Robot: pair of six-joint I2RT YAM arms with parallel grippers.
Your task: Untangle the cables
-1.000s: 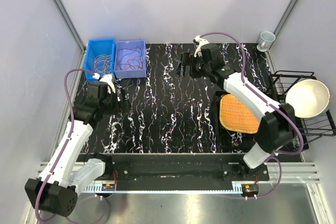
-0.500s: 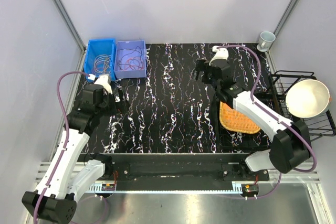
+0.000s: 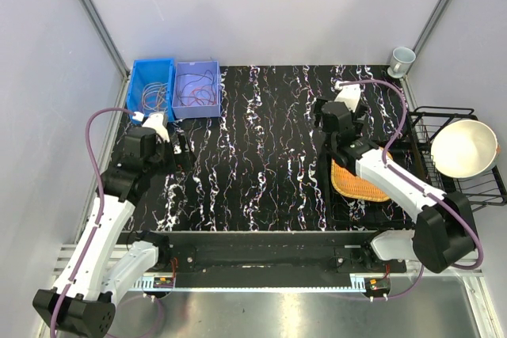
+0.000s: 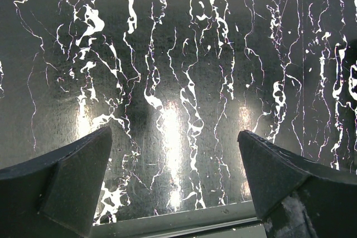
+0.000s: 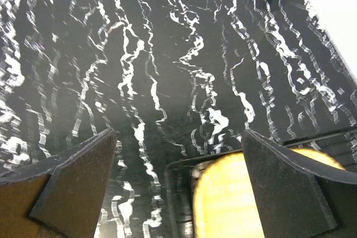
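At the near right of the black marbled table (image 3: 261, 156), a shallow black tray (image 5: 178, 204) holds a round orange woven mat (image 3: 358, 181); the right arm's forearm crosses above its far part. Just right of the tray, a black wire rack (image 3: 475, 192) carries a large white bowl (image 3: 463, 148) tipped on its side, with its hollow facing the overhead camera.

On the left side, a little farther in, the left gripper (image 4: 173, 132) hangs over bare table. Its jaws are spread wide with nothing between them, and its wrist view shows only the veined surface and the table's edge strip.

Right of the middle, the right gripper (image 5: 177, 137) is above the table just beyond the tray's far left corner. Its jaws are also wide apart and hold nothing, and the tray rim and the orange mat show in the lower part of its wrist view.

The cables (image 3: 198, 89) lie at the far left, well apart from both grippers, in two bins set side by side and touching. The bright blue bin (image 3: 135, 89) holds a loose coil of thin pale and orange wires. The paler lavender bin (image 3: 196, 64) to its right holds a tangle of red and black loops.

A pale cup (image 3: 402, 59) stands upright in the far right corner. Whether it holds anything cannot be told.
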